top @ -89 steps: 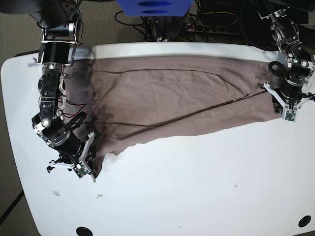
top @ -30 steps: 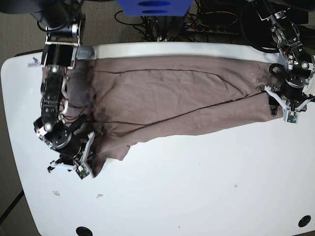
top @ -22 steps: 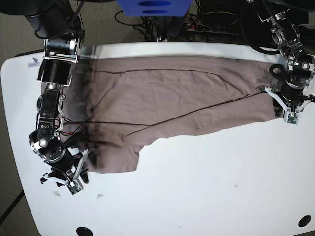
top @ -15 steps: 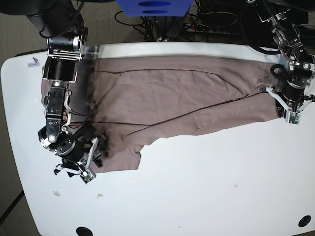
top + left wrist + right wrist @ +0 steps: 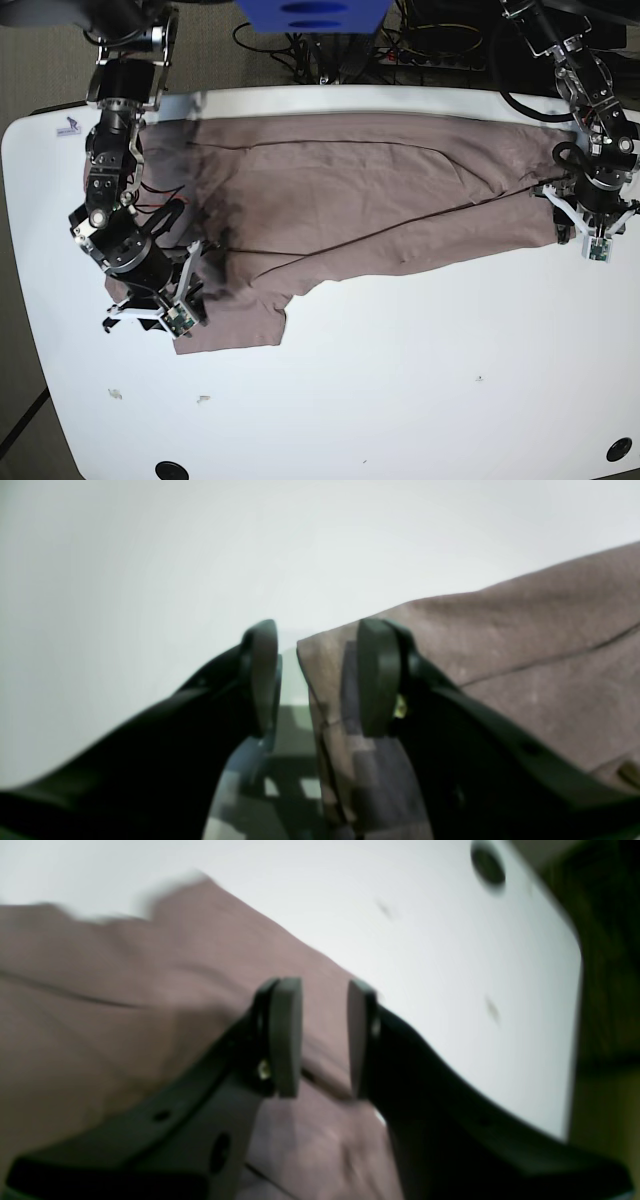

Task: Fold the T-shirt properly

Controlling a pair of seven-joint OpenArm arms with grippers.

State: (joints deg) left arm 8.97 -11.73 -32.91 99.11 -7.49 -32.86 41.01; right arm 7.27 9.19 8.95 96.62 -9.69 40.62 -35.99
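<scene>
Both hands gape over T-shirt [image 5: 350, 190] hem corners, left hand [image 5: 312, 677], right hand [image 5: 325, 1037]; next: pinch, fold.

We see two dark arms built of black and silver cylindrical joints. The right arm [image 5: 110, 215] carries thin red and black wires along its forearm; the left arm [image 5: 590, 120] has black cabling near its upper links. Each ends in white brackets and matte black fingers [image 5: 285, 1035] with flat grey pads and small brass screws.
</scene>
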